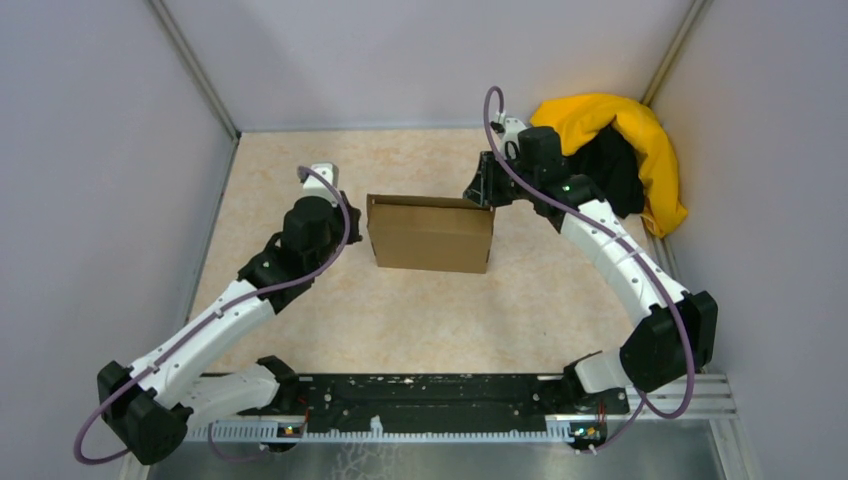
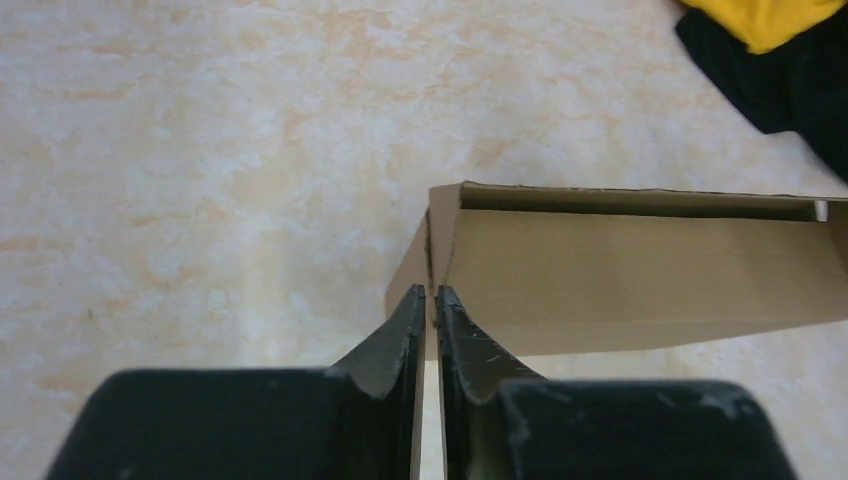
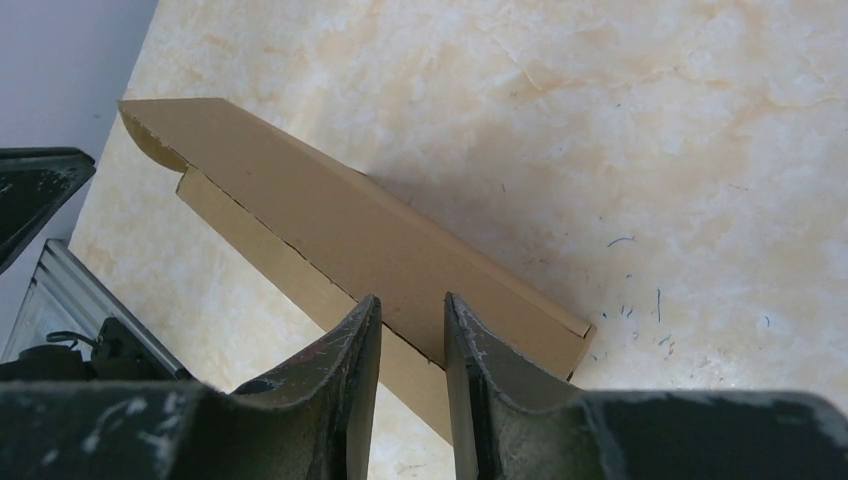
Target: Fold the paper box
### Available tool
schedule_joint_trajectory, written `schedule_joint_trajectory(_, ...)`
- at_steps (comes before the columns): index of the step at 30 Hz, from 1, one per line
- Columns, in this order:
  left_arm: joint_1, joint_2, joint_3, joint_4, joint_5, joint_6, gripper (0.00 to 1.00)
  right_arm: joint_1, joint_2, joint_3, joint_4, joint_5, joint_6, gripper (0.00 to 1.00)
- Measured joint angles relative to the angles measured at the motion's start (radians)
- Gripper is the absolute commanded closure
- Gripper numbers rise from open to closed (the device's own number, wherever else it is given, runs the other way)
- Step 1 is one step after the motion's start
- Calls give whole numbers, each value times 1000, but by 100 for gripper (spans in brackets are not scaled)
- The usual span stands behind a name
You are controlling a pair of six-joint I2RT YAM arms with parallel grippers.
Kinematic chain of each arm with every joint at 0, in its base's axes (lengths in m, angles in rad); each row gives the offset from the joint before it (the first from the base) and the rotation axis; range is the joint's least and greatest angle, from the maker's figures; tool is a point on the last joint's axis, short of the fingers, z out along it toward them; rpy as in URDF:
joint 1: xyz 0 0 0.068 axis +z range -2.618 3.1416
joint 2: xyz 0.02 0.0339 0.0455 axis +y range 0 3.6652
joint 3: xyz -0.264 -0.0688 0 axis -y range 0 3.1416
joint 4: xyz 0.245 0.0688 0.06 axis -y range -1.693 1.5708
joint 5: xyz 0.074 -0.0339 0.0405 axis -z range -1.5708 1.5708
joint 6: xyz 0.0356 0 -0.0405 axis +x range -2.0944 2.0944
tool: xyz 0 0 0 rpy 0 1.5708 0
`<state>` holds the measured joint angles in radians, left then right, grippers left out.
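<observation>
Two robot arms reach in from the near edge of a pale marbled table (image 1: 400, 320) and meet at opposite ends of the paper box (image 1: 430, 235). The box is plain brown cardboard and sits mid-table, already formed into a low rectangle, with its long top slot open along the far side.

Nearest, the left gripper (image 2: 430, 292) is at the box's left end. Its jaws are closed to a sliver, empty and just short of the corner seam.

Further back, the right gripper (image 3: 410, 305) straddles the top edge at the far right corner. Its jaws are partly apart with cardboard between them, and I cannot tell whether they are clamping it.

Beyond that, a yellow-and-black cloth heap (image 1: 620, 130) fills the far right corner.

The risks, as I judge them:
- The left jaws are close to a single thin edge, so a sideways push could crease or tear it.
- If the right jaws are loose, the light box could swivel or skid towards the cloth.
</observation>
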<state>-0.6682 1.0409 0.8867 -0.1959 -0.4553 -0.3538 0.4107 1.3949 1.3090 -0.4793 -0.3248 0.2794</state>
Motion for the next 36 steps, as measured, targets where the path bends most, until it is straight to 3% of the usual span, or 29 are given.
schedule_joint_trajectory(6, -2, -31, -16, -6, 141, -45, 91, 0, 0, 0, 0, -5, -8, 71)
schedule_joint_trajectory(15, -87, 15, -246, 125, 311, -189, 93, 8, 0, -11, 3, -14, -10, 71)
schedule_joint_trajectory(24, -168, 188, -310, 413, 254, -282, 94, 15, -42, -78, 37, -26, -14, 71)
schedule_joint_trajectory(36, -174, 231, -310, 550, 111, -277, 89, 32, -149, -254, 129, -23, -18, 72)
